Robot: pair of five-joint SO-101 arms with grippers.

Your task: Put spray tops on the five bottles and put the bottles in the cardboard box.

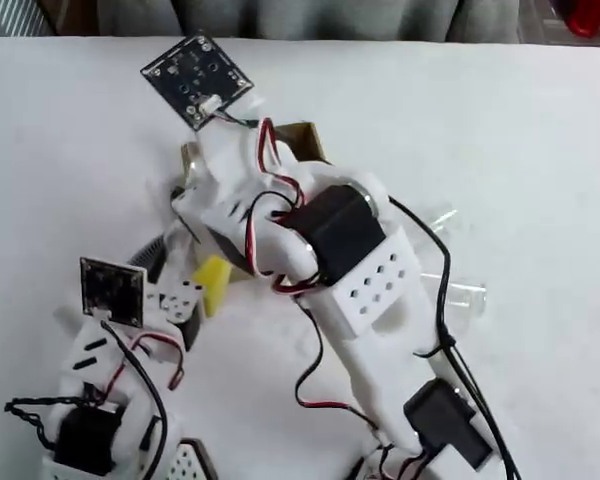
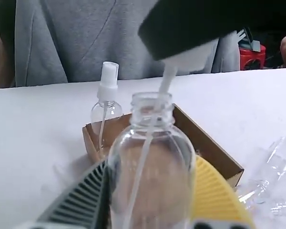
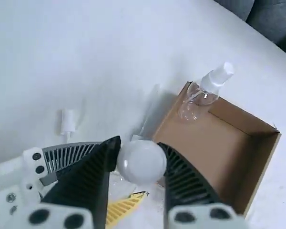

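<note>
grey and yellow fingers of the left gripper are closed around the belly of a clear bottle, holding it upright with its open neck free. just above it the right gripper has its black fingers pinched shut on a white spray top, whose thin dip tube hangs slanted down into the neck; the collar is not yet seated on the thread.

the bottle looks like light, thin-walled plastic, smooth and probably slippery, so a grip on the wide middle of the body seems right, firm enough to stop it turning but not so hard that the wall buckles. the top looks stiff, but its tube is slender and bendy and would likely kink if pushed down off line; i would hold it by the round collar, as it is held here.

two loose spray tops lie on the white table beside the grippers. to the right, empty clear bottles lie on their sides.

just beyond the held bottle sits the cardboard box, open upward. one finished bottle with its top on stands in the box's far left corner, so most of the task seems left to do.
</note>
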